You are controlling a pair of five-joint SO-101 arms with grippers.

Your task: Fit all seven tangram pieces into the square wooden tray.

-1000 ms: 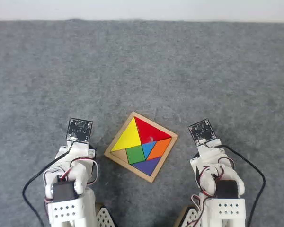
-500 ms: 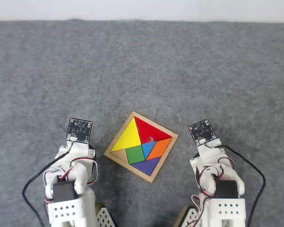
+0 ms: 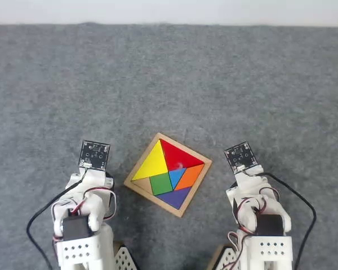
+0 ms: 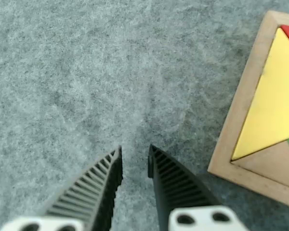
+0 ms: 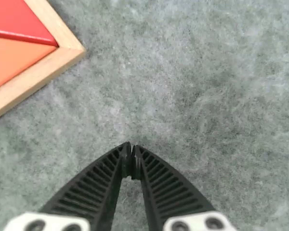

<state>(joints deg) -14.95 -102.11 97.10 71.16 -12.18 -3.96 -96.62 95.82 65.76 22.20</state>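
tray (image 4: pixel 242 101) cut off by edge in L+R wrist views, arm bases (image 3: pixel 79 253) cropped

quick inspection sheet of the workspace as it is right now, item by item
surface: grey felt mat, flat
job's things: wooden tray sits cornerwise; six coloured pieces seated in it; wood-coloured triangle at one corner, piece or bare slot unclear
clutter: nothing seen
grippers: left claw narrowly open, right claw shut, both empty, over the mat beside the tray
cables: a black cable loops over the mat at each side, clear of the tray
surroundings: pale wall behind the mat
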